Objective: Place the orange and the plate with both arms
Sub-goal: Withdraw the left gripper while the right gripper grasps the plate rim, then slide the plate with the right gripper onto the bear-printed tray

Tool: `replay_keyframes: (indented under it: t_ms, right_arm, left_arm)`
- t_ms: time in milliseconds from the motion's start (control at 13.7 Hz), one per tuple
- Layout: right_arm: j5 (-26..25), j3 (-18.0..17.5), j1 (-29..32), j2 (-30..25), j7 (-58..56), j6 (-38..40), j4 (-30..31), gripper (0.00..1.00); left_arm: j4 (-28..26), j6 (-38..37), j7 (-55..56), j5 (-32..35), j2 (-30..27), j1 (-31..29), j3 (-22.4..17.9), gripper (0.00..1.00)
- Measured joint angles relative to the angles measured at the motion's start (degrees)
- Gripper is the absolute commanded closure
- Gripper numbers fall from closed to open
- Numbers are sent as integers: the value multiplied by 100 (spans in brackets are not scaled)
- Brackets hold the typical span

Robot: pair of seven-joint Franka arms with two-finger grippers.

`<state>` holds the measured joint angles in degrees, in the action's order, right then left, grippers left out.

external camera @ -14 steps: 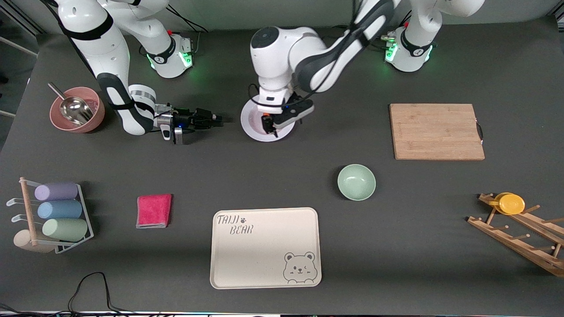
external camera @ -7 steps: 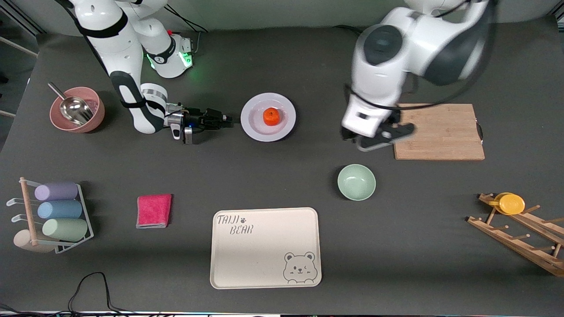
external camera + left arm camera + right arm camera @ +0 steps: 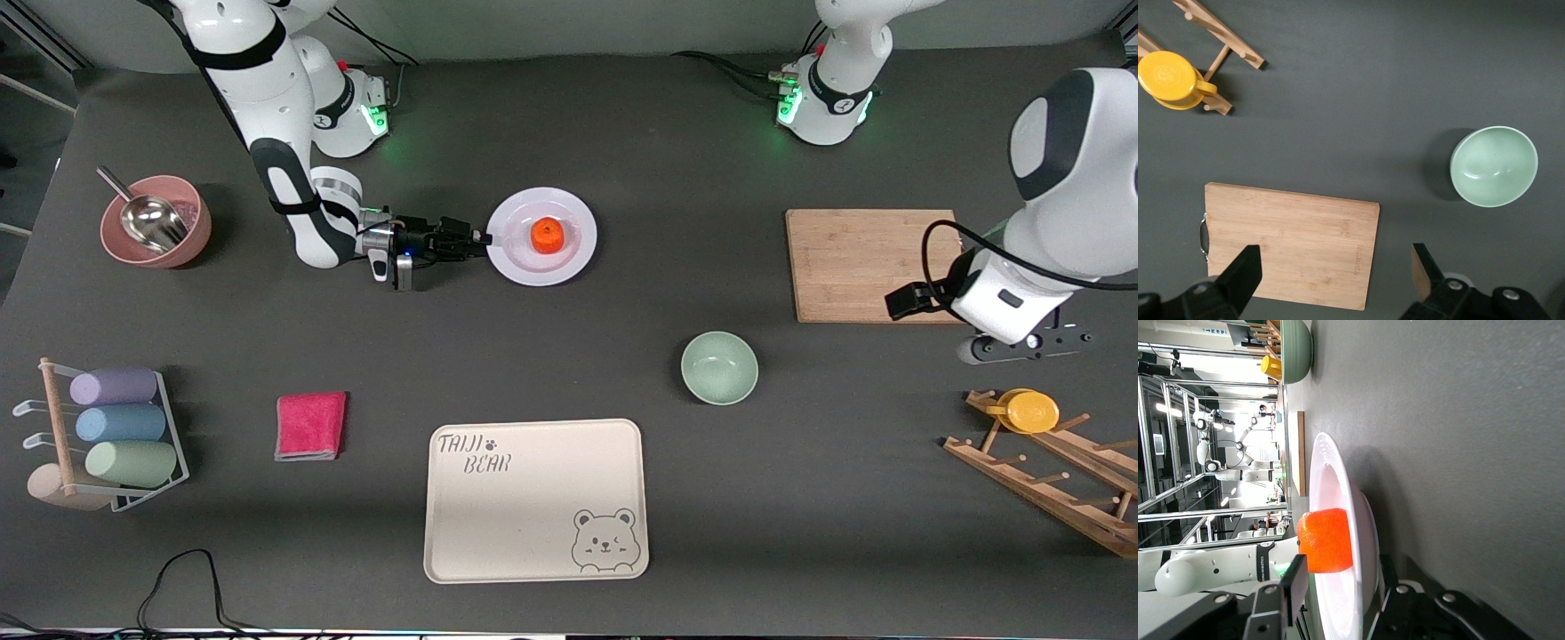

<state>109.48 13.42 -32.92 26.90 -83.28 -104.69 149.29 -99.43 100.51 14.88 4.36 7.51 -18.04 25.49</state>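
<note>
The orange [image 3: 547,235] sits in the middle of the white plate [image 3: 579,260], which lies on the table between the two bases. My right gripper [image 3: 476,238] lies low and level at the plate's rim on the right arm's side. It is open, with one finger over the rim and one under it. In the right wrist view the orange [image 3: 1326,540] and the plate [image 3: 1338,487] lie between the fingers of the right gripper [image 3: 1341,593]. My left gripper [image 3: 1027,345] is open and empty over the cutting board [image 3: 1291,247], as the left wrist view [image 3: 1335,277] shows.
A green bowl [image 3: 719,367] stands nearer the camera than the plate, and a bear-print tray [image 3: 536,500] nearer still. A wooden rack with a yellow cup [image 3: 1031,411] is below the left gripper. A pink bowl with a scoop [image 3: 156,222], a red cloth [image 3: 310,426] and a cup holder [image 3: 107,436] are at the right arm's end.
My left gripper left the orange on the plate and swung away to its own end of the table. My right gripper slid forward to the plate's rim.
</note>
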Motion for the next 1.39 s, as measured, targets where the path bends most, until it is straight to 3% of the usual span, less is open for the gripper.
replay_keyframes:
  t_ms: [73, 438, 512, 731, 1023, 1242, 1388]
  right_arm:
    - [42, -35, 0, 40, 0, 0, -33, 50]
    - [83, -96, -1, 95, 0, -1, -99, 94]
    - [83, -96, -1, 99, 0, -1, -102, 97]
    - [87, -96, -1, 103, 0, 8, -109, 100]
    - [88, -96, 16, 63, 33, 35, -178, 100]
    - [-105, -78, 176, -344, 399, 34, -278, 100]
    - [-422, -60, 344, -822, 689, 24, -313, 100]
  left_arm:
    - [-28, 1, 5, 0, -4, -34, 15, 0]
    - [181, -467, 43, -50, -437, -180, -43, 0]
    - [271, -644, 44, -68, -617, -190, -133, 0]
    - [334, -825, 25, -85, -991, -212, -262, 0]
    - [272, -469, -622, -276, -945, -212, -380, 0]
    - [237, -395, -1396, -415, -931, -221, -572, 0]
    - [205, -425, -1198, -608, -981, -210, -555, 0]
